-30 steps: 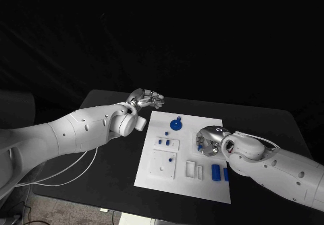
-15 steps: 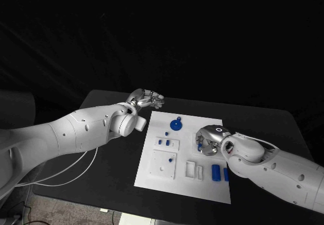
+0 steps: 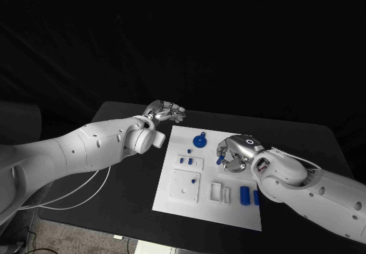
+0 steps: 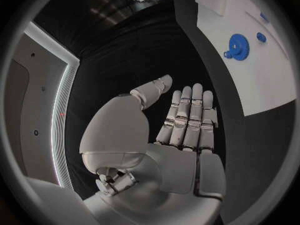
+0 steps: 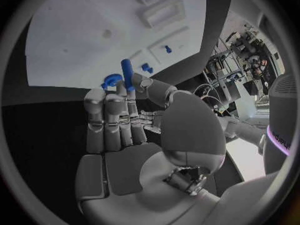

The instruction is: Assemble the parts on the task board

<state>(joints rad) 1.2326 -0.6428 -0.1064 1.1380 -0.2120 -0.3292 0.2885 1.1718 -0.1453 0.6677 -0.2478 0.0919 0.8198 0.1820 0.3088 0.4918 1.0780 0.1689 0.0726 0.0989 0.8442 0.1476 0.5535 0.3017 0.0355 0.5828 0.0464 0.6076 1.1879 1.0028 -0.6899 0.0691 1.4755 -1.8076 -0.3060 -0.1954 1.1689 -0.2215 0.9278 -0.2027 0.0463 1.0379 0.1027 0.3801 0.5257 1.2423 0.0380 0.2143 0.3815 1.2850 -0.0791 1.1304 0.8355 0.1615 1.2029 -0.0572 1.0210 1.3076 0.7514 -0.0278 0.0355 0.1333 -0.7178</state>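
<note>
The task board [image 3: 186,203], a flat white rectangular plate, lies in the middle of the matte black table [image 3: 122,180]. The right hand [image 3: 232,153], silver and smooth-shelled, is raised over the board's far right part and grasps a slim blue peg [image 5: 127,74], a straight rod pinched between thumb and fingertips; beside it in the right wrist view a small curved blue piece [image 5: 112,79] shows at the fingertips, though whether it is held cannot be told. The left hand [image 3: 166,111] hovers over the table just beyond the board's far left corner, holding nothing; the left wrist view shows its fingers [image 4: 187,117] extended, straight and close together. On the board rest a round toothed blue gear [image 3: 199,141], two upright blue cylinders [image 3: 248,194] near its right edge, and raised white rectangular blocks [image 3: 184,185] bearing small blue studs.
</note>
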